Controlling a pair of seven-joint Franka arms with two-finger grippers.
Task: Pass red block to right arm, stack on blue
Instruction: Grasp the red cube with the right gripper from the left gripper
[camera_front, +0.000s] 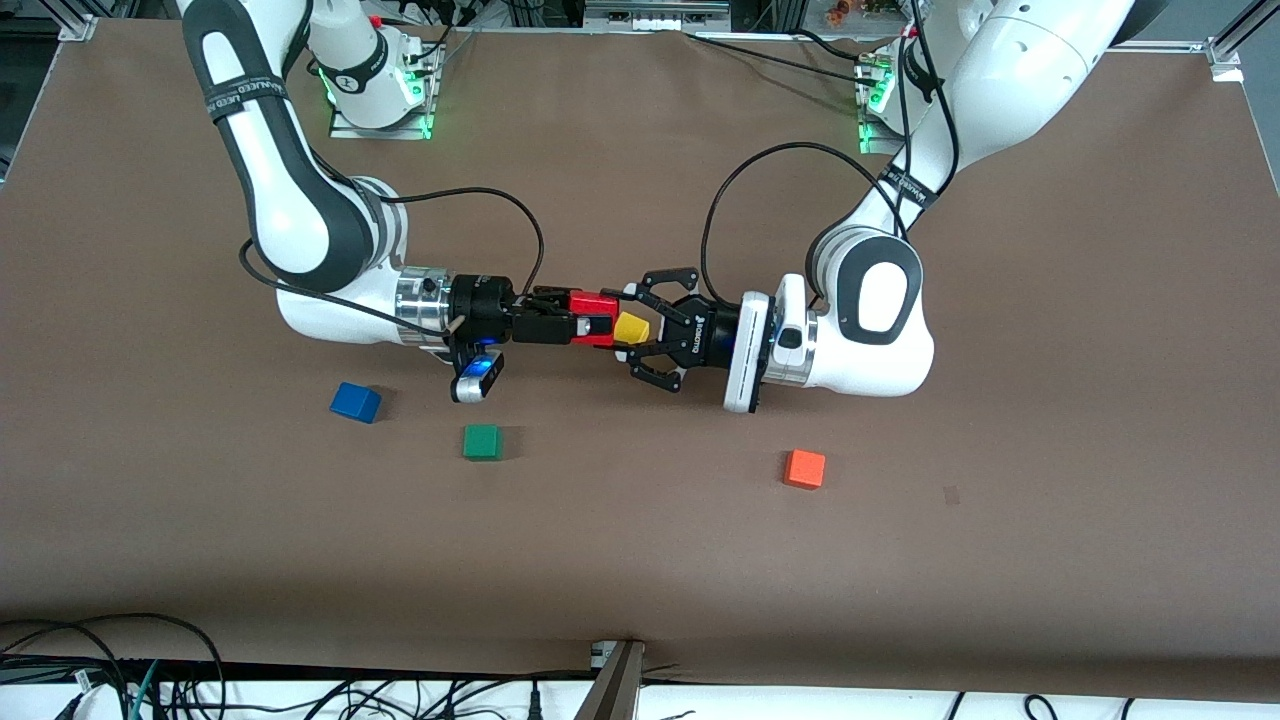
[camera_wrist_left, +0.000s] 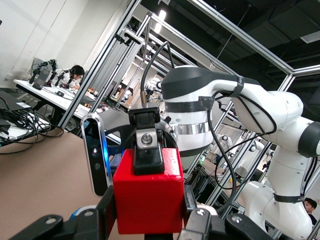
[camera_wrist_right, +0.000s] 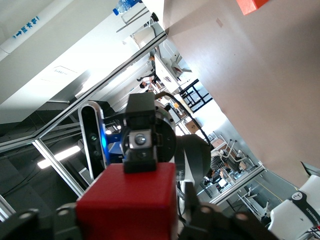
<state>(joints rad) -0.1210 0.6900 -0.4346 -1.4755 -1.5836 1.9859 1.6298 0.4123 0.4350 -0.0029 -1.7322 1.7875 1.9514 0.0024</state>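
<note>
The red block (camera_front: 590, 304) is up in the air over the middle of the table, between the two grippers. My left gripper (camera_front: 627, 322), the wide linkage claw, is shut on it, with a pad against each side of the block (camera_wrist_left: 147, 200). My right gripper (camera_front: 596, 322), slim with a silver collar, is closing on the same block from the other end, with one finger (camera_wrist_left: 147, 159) lying on its top face. The block fills the lower part of the right wrist view (camera_wrist_right: 125, 205). The blue cube (camera_front: 355, 402) lies on the table toward the right arm's end, nearer to the front camera than the held block.
A yellow cube (camera_front: 632, 328) shows between the left claw's fingers, beside the red block. A green cube (camera_front: 482, 442) lies beside the blue one. An orange cube (camera_front: 804, 468) lies toward the left arm's end and also shows in the right wrist view (camera_wrist_right: 252, 4).
</note>
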